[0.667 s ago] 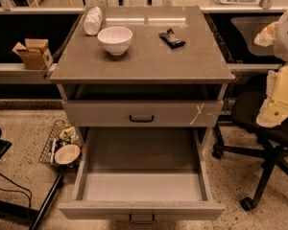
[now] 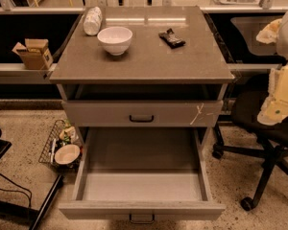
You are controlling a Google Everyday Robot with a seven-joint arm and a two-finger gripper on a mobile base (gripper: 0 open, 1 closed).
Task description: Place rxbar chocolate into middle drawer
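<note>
The rxbar chocolate [image 2: 172, 38], a small black-wrapped bar, lies on the grey cabinet top [image 2: 149, 61] at the back right, to the right of the white bowl [image 2: 115, 40]. The middle drawer [image 2: 141, 186] is pulled wide open below, its plain grey inside bare and its dark handle at the front edge. My gripper [image 2: 277, 110] hangs at the right edge of the view, at the end of the cream-coloured arm. It is well to the right of the cabinet and higher than its top, touching neither the bar nor the drawer.
A closed grey drawer with a white scrawl [image 2: 199, 114] sits above the open one. A white wrapped roll [image 2: 92, 20] lies at the top's back left. A black office chair [image 2: 264, 143] stands right, a wire basket with a bowl [image 2: 62, 150] left, a cardboard box [image 2: 33, 52] on a ledge.
</note>
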